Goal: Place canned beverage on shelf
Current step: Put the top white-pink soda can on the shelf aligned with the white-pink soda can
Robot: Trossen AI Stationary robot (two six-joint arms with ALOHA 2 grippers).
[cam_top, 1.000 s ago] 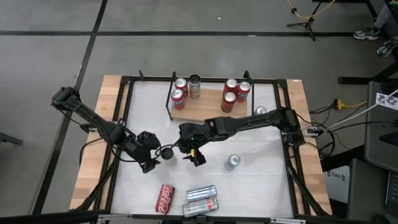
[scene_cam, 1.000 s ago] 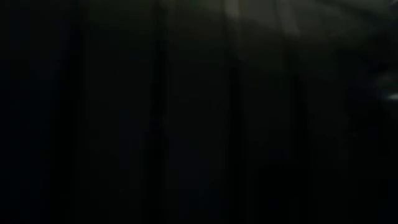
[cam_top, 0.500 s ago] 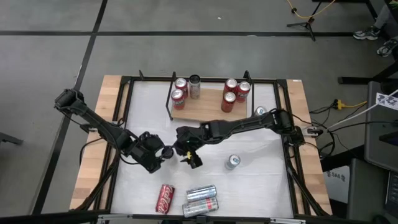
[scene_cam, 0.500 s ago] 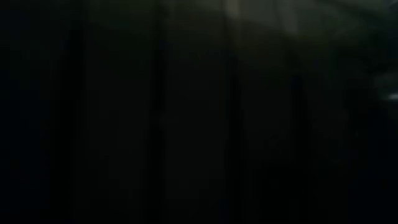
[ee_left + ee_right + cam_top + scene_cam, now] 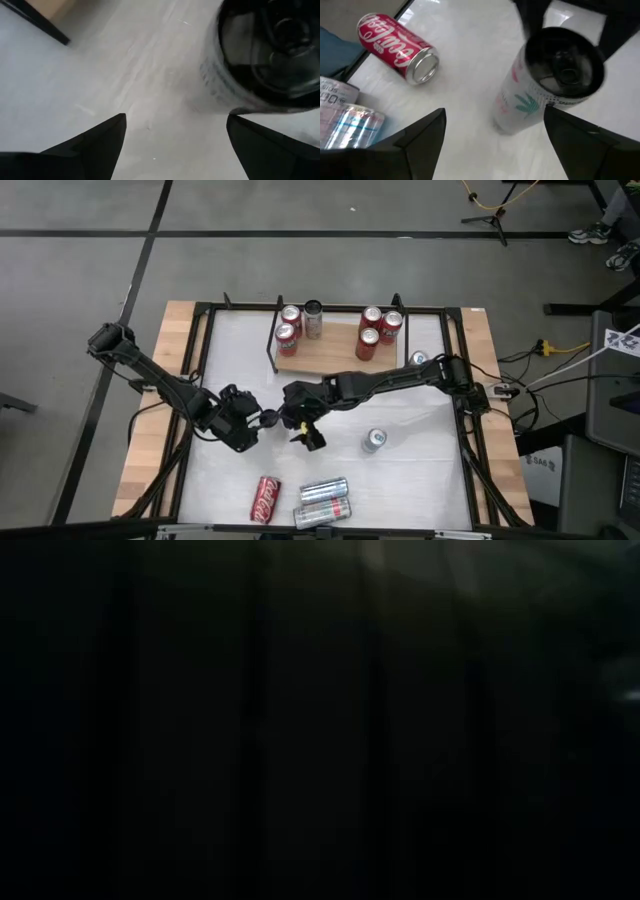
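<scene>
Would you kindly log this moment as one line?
left claw: open, beside upright can | right claw: open, opposite side | shelf: six cans

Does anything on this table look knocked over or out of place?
Yes. Three cans lie on their sides at the table's near edge: a red cola can and two silver cans. The cans on the shelf stand upright.

Robotics test lab: white desk (image 5: 400, 470) in a black metal frame (image 5: 470, 450) on bare grey concrete floor (image 5: 300, 270), taped floor lines (image 5: 300, 233), loose cables (image 5: 545, 350), a stand's legs (image 5: 490, 218).
</scene>
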